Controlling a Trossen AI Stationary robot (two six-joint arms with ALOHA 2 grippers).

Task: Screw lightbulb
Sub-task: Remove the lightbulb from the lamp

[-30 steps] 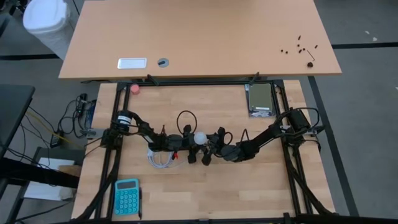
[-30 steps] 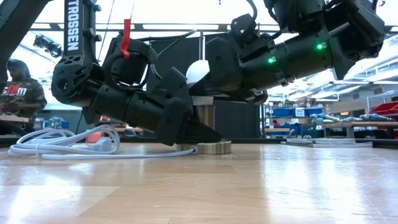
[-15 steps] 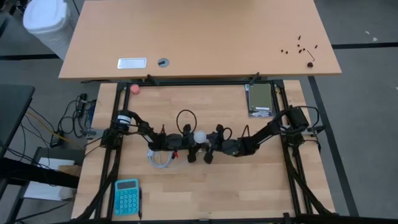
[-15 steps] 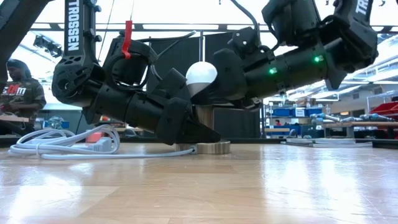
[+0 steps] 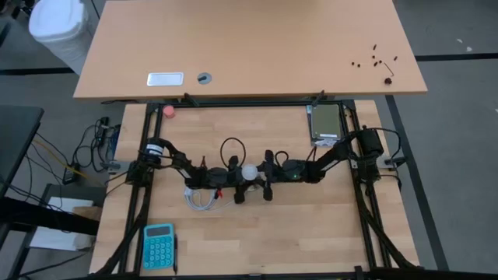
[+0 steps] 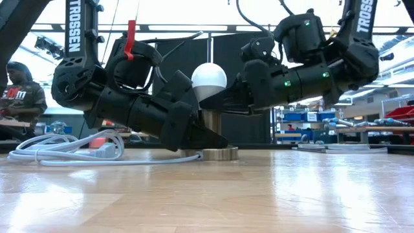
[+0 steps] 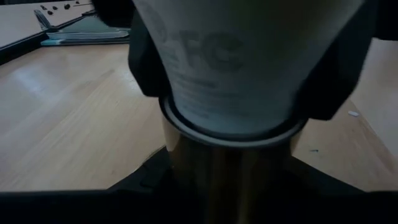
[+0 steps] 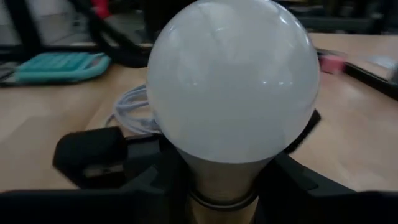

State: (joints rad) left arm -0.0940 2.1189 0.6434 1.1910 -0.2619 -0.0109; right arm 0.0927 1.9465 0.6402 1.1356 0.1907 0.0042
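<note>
now, nearest you, your left gripper (image 6: 194,133) clamps low on the socket (image 6: 217,153) just under the lightbulb (image 6: 209,78), which stands upright mid-table. behind it your right gripper (image 5: 268,177) is pinched in beside the neck; whether it truly grips, i can't tell. i'd judge that globe light, smooth, slippery and fragile, so hold gently at the taper, not the dome.

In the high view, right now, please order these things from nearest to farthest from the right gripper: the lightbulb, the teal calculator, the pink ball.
From the right gripper:
1. The lightbulb, right beside it at the table's middle.
2. The pink ball, at the far left corner of the table.
3. The teal calculator, at the near left corner. It is farther than the ball, though not by much.
</note>
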